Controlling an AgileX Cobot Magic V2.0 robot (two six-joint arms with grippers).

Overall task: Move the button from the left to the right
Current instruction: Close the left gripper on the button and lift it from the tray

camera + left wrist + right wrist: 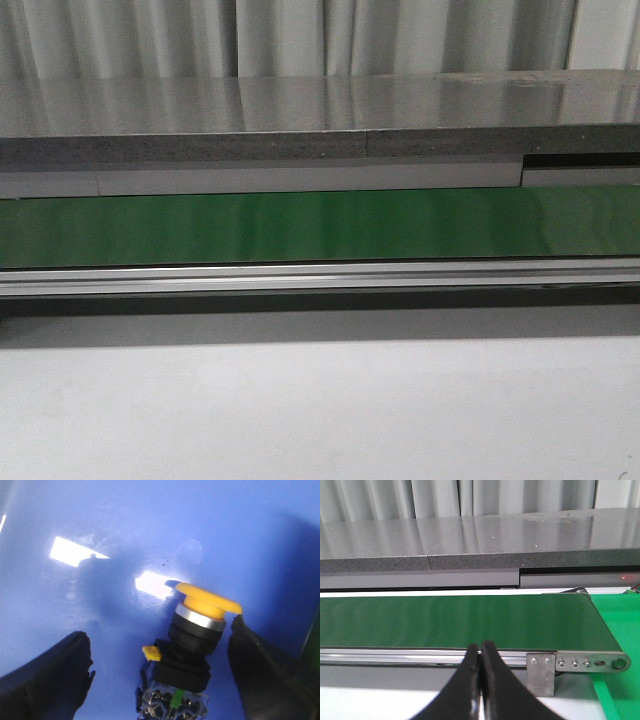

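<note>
Green belt: running left to right across the front view, bare along its visible length, with a grey stone-like counter lying beyond it and a pale table surface sitting nearer. Blue surface: glossy, filling the left wrist view and bearing the button; where it is sitting relative to the belt cannot be told, since the front view is not showing it. Left gripper: standing spread wide, its dark fingers flanking the button on either side, one of them lying just beside the cap's rim, contact not certain. Right gripper: pressed closed on nothing, held level in front of the near rail, pointing toward the belt. Button: resting tilted on the blue surface between the left fingers, yellow cap pointing away from the wrist, silver collar and black blocky body trailing toward it. Handling, as judged: rigid plastic and metal, probably light, not fragile; the domed cap is looking smooth and likely to slip, so the flat-sided black body is appearing the surer place to clamp.
</note>
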